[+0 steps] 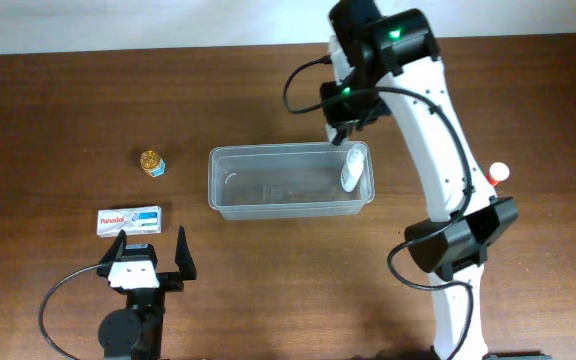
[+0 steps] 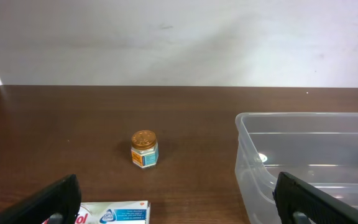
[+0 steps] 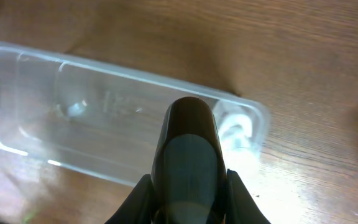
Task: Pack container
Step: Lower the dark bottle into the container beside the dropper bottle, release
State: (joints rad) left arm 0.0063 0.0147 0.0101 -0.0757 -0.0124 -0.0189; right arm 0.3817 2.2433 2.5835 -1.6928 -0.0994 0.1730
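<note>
The container (image 1: 211,180) stands on the wooden table (image 1: 68,100) near its centre, long side across the overhead view, upright and open at the top. A white bottle (image 1: 352,170) is inside at the right end, close against the short wall. The rest of the tub interior is bare plastic.

The right gripper (image 1: 349,128) hangs over that right end, above and just left of the bottle top. In the right wrist view a dark rounded object fills the foreground, held between the fingertips. Its jaws are nearly together, and they do not touch the white bottle.

The left gripper (image 1: 151,250) sits low at the near left of the table, jaws wide apart and holding nothing. A flat medicine box (image 1: 130,221) lies just ahead of it. A small jar with a gold lid (image 1: 152,162) stands upright further back, well apart from the tub's left wall. A small red and white item (image 1: 498,172) lies beside the right arm, too small to identify.
</note>
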